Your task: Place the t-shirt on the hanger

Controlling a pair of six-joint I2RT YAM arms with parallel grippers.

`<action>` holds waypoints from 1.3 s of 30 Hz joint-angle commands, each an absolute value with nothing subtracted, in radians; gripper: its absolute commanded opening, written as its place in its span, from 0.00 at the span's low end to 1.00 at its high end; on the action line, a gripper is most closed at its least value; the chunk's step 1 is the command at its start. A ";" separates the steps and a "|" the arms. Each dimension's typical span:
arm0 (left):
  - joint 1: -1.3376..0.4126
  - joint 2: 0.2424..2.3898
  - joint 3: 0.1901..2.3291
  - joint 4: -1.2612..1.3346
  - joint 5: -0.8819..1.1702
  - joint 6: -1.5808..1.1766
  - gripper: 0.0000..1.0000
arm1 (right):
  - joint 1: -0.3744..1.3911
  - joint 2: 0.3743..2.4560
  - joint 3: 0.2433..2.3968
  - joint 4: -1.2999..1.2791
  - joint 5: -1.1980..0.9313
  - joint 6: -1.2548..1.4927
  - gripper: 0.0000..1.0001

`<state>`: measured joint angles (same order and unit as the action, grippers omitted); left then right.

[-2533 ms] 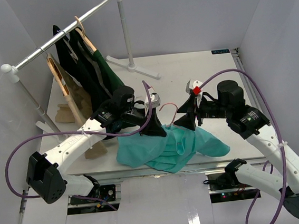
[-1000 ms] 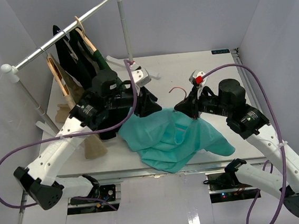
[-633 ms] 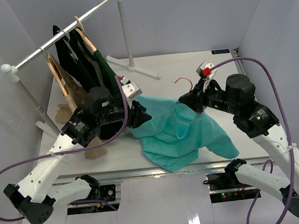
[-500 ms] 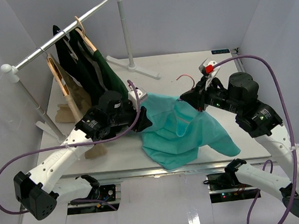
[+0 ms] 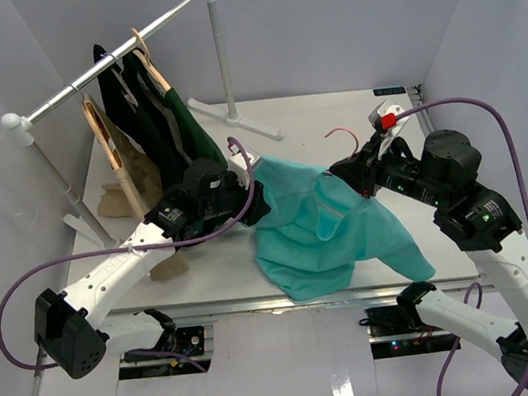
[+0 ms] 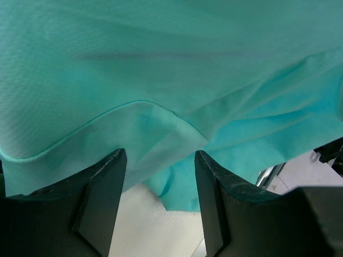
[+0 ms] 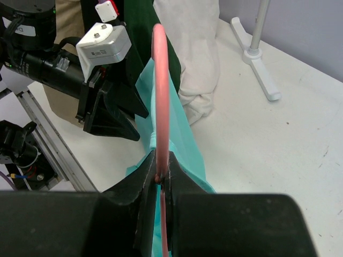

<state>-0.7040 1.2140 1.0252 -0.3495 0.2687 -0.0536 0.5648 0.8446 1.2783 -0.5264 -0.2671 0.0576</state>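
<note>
Nearest the arm bases, the teal t-shirt (image 5: pixel 329 238) droops with its lower edge toward the near side of the worktop (image 5: pixel 331 117). The rest is lifted and spread between the two arms, so it hangs rather than lies flat. The left claw (image 5: pixel 257 201) sits at the shirt's left edge. In the left wrist view the left claw (image 6: pixel 159 160) has its jaws apart, released, with a hem fold of the t-shirt (image 6: pixel 171 64) just in front of the tips and nothing pinched. The right claw (image 5: pixel 363 179) is clenched on the pink hanger (image 5: pixel 341 133). The right wrist view shows the wire of the hanger (image 7: pixel 160 80) running up out of the tight jaws of the right claw (image 7: pixel 161 171), teal cloth draped at both sides below. The hook pokes out past the collar area, and how far the wire arms sit inside the shirt is hidden. The step looks like threading or seating the shirt over the hanger shoulders, partly done. The next move likely calls for the left claw to bite that hem edge and tug it over the hanger's free end while the right holds steady. Far left, a rail (image 5: pixel 120 57) carries a dark green garment (image 5: pixel 192 130) and a tan one (image 5: pixel 127 188).
</note>
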 commanded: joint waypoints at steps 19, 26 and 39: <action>-0.704 1.375 1.074 -0.161 0.361 -0.193 0.00 | 0.563 0.762 1.295 -0.488 -0.199 0.074 0.08; -0.704 1.251 1.073 -0.171 0.295 -0.210 0.00 | 0.563 0.741 1.228 -0.500 -0.162 0.051 0.08; -0.701 1.178 1.306 -0.361 0.057 -0.140 0.00 | 0.563 0.667 1.110 -0.628 -0.169 -0.044 0.08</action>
